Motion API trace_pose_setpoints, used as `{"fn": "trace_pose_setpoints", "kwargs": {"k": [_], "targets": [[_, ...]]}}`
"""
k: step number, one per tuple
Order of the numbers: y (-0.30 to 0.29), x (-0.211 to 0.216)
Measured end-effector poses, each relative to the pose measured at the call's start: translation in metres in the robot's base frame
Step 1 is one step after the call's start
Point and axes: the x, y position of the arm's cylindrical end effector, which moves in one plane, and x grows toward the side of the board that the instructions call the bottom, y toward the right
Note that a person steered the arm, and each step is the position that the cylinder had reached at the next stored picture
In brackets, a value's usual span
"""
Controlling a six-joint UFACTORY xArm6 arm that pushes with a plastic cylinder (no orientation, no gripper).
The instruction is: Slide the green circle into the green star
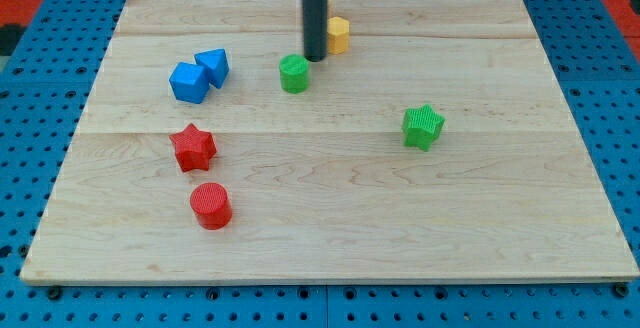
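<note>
The green circle (294,73) stands on the wooden board in the upper middle of the view. The green star (423,127) lies to its right and lower, well apart from it. My tip (314,58) is at the end of the dark rod, just above and to the right of the green circle, very close to it. I cannot tell whether it touches.
A yellow block (339,35) sits right of the rod, partly hidden by it. Two blue blocks (199,75) lie together at the left. A red star (192,148) and a red circle (211,206) lie at lower left. The board's edge (330,280) runs along the bottom.
</note>
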Motion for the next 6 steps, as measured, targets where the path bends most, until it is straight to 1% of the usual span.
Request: {"fn": "trace_pose_setpoints", "kwargs": {"k": [1,2,3,4,5,6], "targets": [[-0.037,0.023],[0.083,0.039],[0.129,0.091],[0.135,0.124],[0.110,0.066],[0.092,0.032]]}}
